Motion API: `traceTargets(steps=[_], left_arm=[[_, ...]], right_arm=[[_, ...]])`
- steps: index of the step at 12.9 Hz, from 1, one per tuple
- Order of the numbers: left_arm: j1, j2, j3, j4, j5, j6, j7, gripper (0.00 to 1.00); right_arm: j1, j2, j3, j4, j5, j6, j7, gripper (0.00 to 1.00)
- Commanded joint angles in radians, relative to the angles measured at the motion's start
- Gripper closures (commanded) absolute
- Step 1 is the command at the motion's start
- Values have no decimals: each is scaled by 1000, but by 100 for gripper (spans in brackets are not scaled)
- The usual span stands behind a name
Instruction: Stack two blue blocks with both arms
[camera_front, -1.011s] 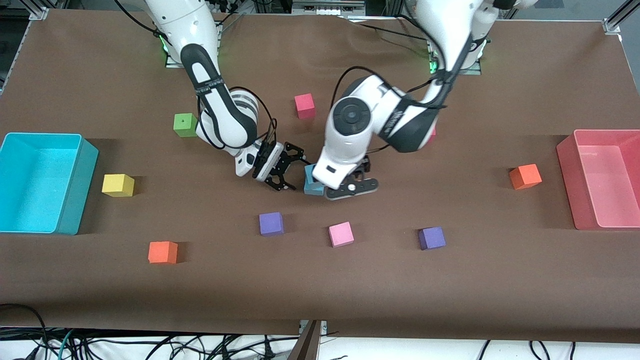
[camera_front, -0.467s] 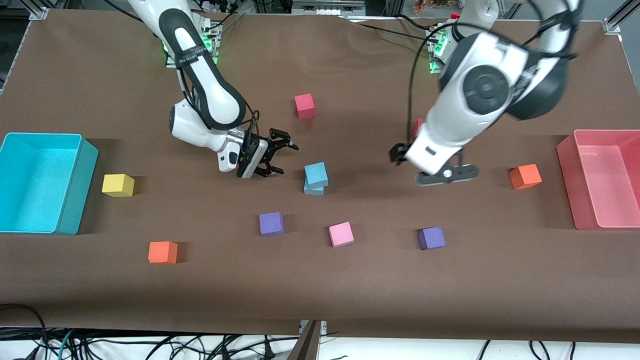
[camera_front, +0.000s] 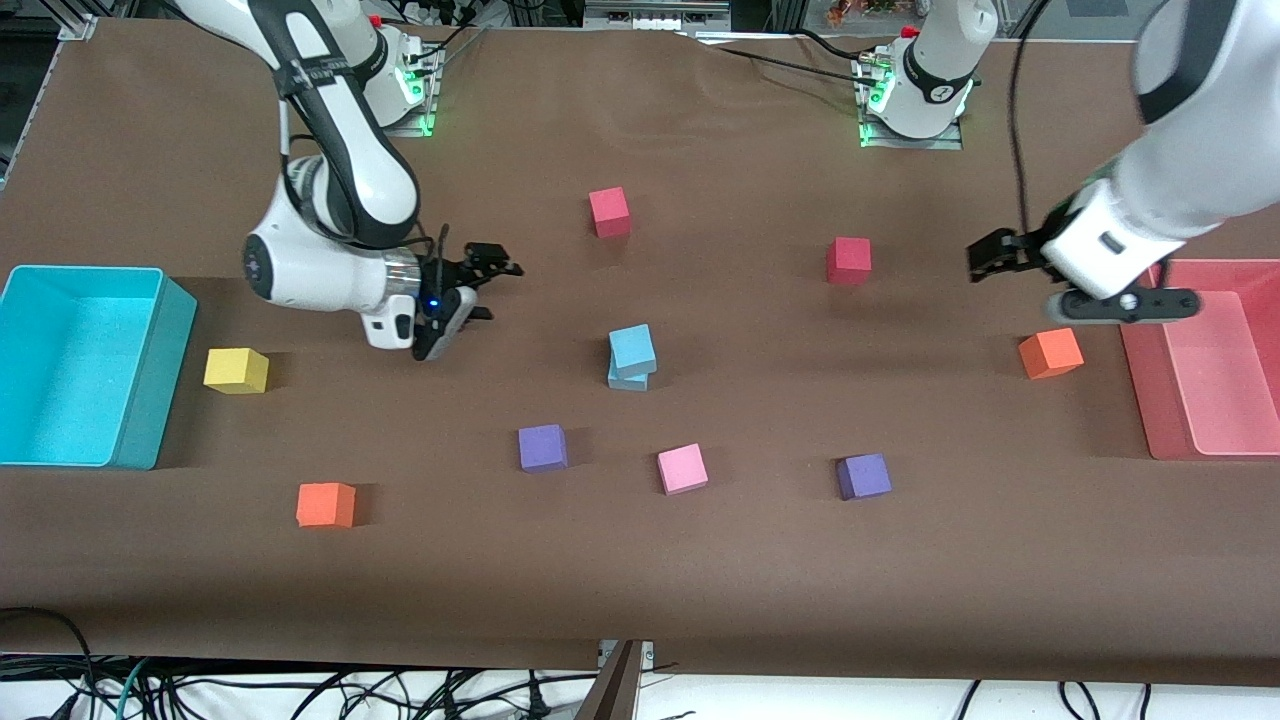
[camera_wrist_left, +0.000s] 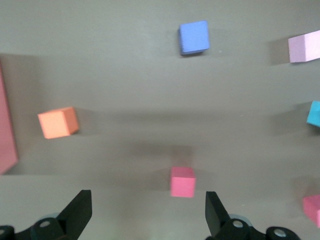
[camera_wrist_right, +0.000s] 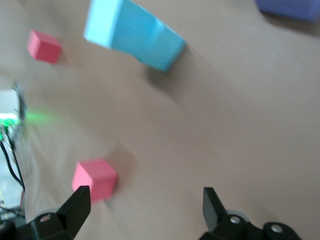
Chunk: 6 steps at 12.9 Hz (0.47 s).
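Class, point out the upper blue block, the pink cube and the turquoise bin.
upper blue block (camera_front: 632, 348), front view, top face.
pink cube (camera_front: 682, 468), front view, top face.
turquoise bin (camera_front: 160, 372), front view, outer side wall.

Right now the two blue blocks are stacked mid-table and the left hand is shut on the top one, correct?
Not quite. The two blue blocks are stacked mid-table, but the left hand is open and empty, over the table near the pink bin, as the front view shows.

Left gripper, right gripper — both open, raised.
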Motion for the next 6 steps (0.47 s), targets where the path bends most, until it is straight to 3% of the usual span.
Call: traceTargets(steps=[1,4,6], left_arm=[[4,-44,58,-35,18,-15,139,0],[10,-48,60,-36,18,-16,148,0],[10,-48,60,-36,18,-16,147,0]], right_arm=[[-25,-68,-36,34,-289,-103,189,0],[-98,-145,-38,66,-521,-192,405,0],[-151,-202,-38,122,-624,-279,552,0]])
